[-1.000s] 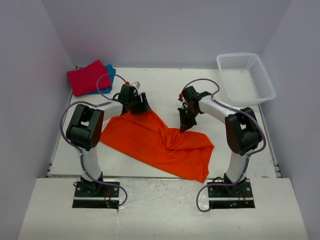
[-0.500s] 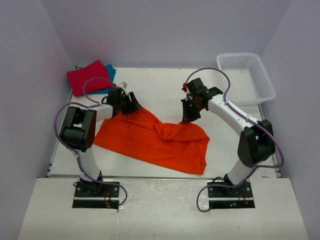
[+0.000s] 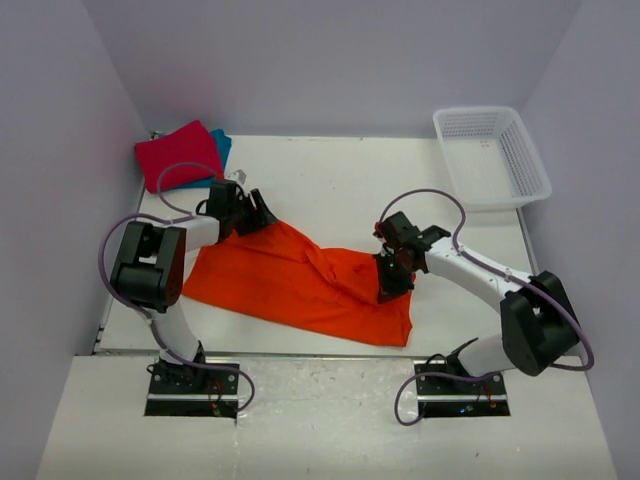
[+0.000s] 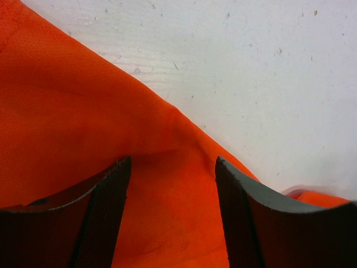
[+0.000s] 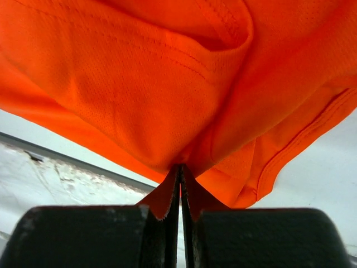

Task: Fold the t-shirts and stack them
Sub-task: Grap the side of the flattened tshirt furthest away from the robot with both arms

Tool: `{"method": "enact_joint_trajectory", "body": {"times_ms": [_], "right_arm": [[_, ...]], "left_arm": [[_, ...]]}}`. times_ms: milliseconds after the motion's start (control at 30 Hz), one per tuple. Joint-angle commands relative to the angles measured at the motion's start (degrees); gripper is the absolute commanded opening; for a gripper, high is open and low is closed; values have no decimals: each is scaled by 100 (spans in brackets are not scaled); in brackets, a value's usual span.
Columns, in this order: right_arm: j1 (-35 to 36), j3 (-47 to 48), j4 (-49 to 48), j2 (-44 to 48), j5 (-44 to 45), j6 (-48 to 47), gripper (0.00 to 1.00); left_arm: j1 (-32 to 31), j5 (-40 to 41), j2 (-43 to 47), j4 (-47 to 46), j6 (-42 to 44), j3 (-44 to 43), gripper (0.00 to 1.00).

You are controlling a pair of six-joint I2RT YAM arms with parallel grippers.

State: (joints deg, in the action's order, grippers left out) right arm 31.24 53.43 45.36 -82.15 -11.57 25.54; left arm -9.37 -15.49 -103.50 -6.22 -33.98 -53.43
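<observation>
On the white table (image 3: pixel 330 180), the bright orange cloth t-shirt (image 3: pixel 290 282) lies spread and rumpled, near middle. The left gripper (image 4: pixel 173 164) is at the shirt's far-left edge, jaws apart, cloth flat between them. The right gripper (image 5: pixel 180 167) has jaws together, pinching a fold at the shirt's right side. At the far-left corner the crimson red shirt (image 3: pixel 175 155) lies on the teal blue shirt (image 3: pixel 222 146). The white plastic lattice basket (image 3: pixel 520 150) is at far right.
</observation>
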Motion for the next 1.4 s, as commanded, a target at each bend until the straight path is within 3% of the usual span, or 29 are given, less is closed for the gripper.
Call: {"method": "enact_joint_trajectory", "body": {"times_ms": [0,100,133,200,233,367,800,1367], "right_arm": [[188,-394,-519,269,-143,363,0],[268,-570,-616,410,-223,478,8],[312,-605,-616,584,-196,522,16],[356,-623,-625,805,-135,697,22],[365,-641,-660,1015,22,733,29],[365,-396,-511,1017,489,699,40],[180,1037,-388,-714,1491,557,40],[5,687,-432,-952,1562,654,34]], "left_arm": [[66,221,50,551,-21,157,64],[66,213,32,552,-21,131,64],[66,204,15,552,-13,131,64],[66,204,-21,569,-4,113,64],[66,213,-21,569,-4,122,64],[66,230,-3,525,-4,192,64],[58,151,181,376,-48,447,64],[49,63,58,305,-30,430,64]]}}
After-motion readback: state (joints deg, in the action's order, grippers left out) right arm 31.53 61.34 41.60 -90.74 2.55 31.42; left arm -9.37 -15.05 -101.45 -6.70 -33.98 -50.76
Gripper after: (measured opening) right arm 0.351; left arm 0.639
